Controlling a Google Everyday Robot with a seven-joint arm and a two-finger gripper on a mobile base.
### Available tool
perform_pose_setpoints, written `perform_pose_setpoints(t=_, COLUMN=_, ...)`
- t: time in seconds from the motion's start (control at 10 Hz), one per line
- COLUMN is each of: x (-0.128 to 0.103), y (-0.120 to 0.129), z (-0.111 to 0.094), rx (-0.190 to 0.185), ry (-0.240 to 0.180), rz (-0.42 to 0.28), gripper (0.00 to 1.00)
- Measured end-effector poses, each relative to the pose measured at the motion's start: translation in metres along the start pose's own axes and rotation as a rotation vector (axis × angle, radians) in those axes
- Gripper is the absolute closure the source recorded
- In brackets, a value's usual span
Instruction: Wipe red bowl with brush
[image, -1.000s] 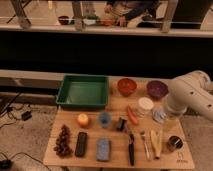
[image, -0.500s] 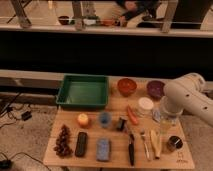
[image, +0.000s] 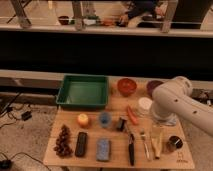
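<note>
Camera view. Small round orange-red bowl (image: 127, 86) stands on the pale wooden table (image: 115, 157), just right of the rectangular green plastic tray (image: 83, 91). A dark purple bowl (image: 153, 85) sits farther right of the tray. My white robot arm (image: 182, 102) bends in right of the tray. Its gripper (image: 163, 119) hangs low, jaws spread wide and holding nothing, apart from the orange-red bowl.
</note>
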Motion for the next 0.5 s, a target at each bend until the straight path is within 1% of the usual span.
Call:
perform_pose_setpoints(t=0.2, x=-0.023, y=0.009, z=0.003, rx=-0.005, ry=0.022, rz=0.033, gripper=0.20)
perform_pose_setpoints(t=0.3, x=-0.034, y=0.015, z=0.005, rx=-0.013, ry=0.044, rz=0.059, gripper=0.20)
perform_pose_setpoints(t=0.5, x=-0.051, y=0.025, z=0.007, rx=-0.028, ry=0.069, rz=0.119, gripper=0.20)
